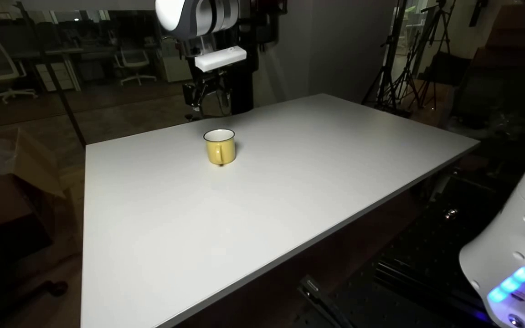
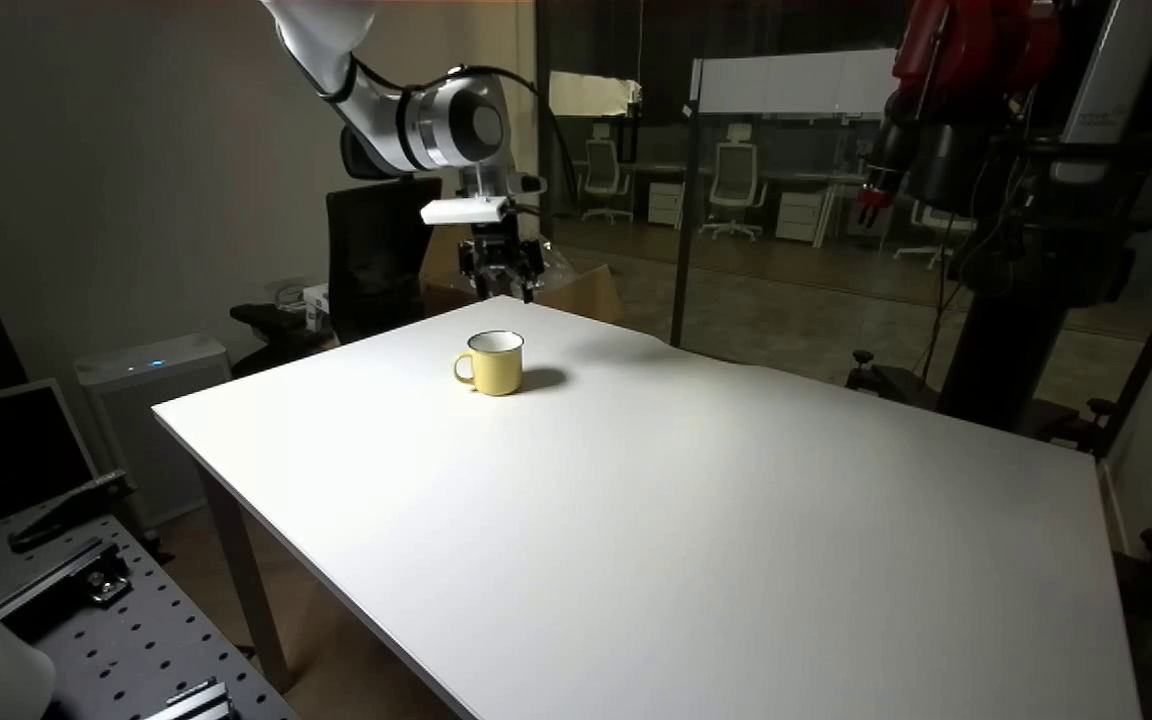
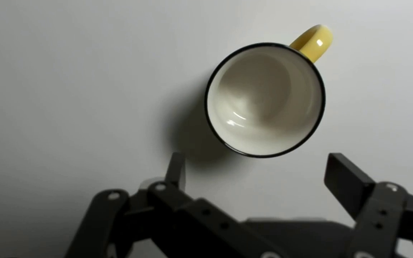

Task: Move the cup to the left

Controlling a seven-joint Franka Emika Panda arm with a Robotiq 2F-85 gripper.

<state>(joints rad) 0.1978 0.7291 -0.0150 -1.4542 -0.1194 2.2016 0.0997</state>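
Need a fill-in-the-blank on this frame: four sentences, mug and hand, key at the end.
1. On the outside, the mug is coloured ____.
2. The number of mugs on the white table is ____.
3. In the wrist view, the mug's handle points toward the picture's upper ____ corner.
4. The hand has its fingers wide apart, so it is ____, not shut.

Missing words: yellow; one; right; open.

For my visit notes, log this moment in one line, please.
task: move cup left | hand: open, empty | cup: upright on table, not gripped | next: probably grasp
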